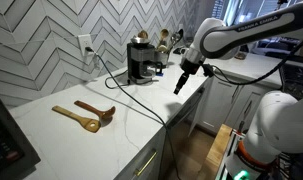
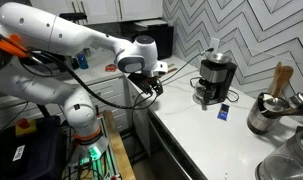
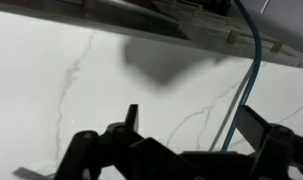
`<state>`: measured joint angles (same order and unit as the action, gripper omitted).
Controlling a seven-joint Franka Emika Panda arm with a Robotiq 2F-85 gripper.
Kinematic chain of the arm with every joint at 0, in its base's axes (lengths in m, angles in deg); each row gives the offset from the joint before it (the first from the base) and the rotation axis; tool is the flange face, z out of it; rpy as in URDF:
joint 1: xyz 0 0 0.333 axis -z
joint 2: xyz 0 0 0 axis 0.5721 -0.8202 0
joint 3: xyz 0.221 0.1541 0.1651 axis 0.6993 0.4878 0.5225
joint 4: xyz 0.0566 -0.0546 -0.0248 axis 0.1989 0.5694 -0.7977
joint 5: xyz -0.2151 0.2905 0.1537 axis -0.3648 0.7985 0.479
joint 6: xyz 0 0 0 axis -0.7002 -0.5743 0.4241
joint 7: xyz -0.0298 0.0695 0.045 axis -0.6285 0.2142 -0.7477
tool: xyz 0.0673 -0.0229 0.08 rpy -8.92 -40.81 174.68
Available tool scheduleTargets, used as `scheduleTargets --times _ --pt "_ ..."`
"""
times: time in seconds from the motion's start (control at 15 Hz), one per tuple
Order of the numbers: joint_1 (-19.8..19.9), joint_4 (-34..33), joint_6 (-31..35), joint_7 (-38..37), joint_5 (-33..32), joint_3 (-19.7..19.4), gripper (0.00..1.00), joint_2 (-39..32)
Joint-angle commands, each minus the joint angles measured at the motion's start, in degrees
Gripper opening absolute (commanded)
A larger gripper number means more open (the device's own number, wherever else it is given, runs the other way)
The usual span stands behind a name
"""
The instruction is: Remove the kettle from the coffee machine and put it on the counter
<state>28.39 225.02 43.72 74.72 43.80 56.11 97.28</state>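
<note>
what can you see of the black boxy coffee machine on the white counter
The black boxy coffee machine has a silvery round top and stands upright on the white stone-like counter, close to the herringbone-tiled wall. A small glass kettle sits in its bay. A black cord lies on the counter beside it.

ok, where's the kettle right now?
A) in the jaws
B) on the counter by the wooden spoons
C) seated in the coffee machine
C: the kettle sits in the coffee machine, and in the wrist view the jaws are apart with nothing between them.
</note>
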Motion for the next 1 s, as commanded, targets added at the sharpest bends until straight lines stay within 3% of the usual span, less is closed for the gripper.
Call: scheduleTargets --times 0.0,0.47,0.93 --pt "0.47 0.06 -0.14 0.27 0.40 0.49 1.00 -0.13" --pt "0.48 0.20 -0.14 0.28 0.41 0.51 1.00 -0.31" --pt "8.03 -7.17 -0.47 -8.52 3.35 -3.75 1.00 -11.45"
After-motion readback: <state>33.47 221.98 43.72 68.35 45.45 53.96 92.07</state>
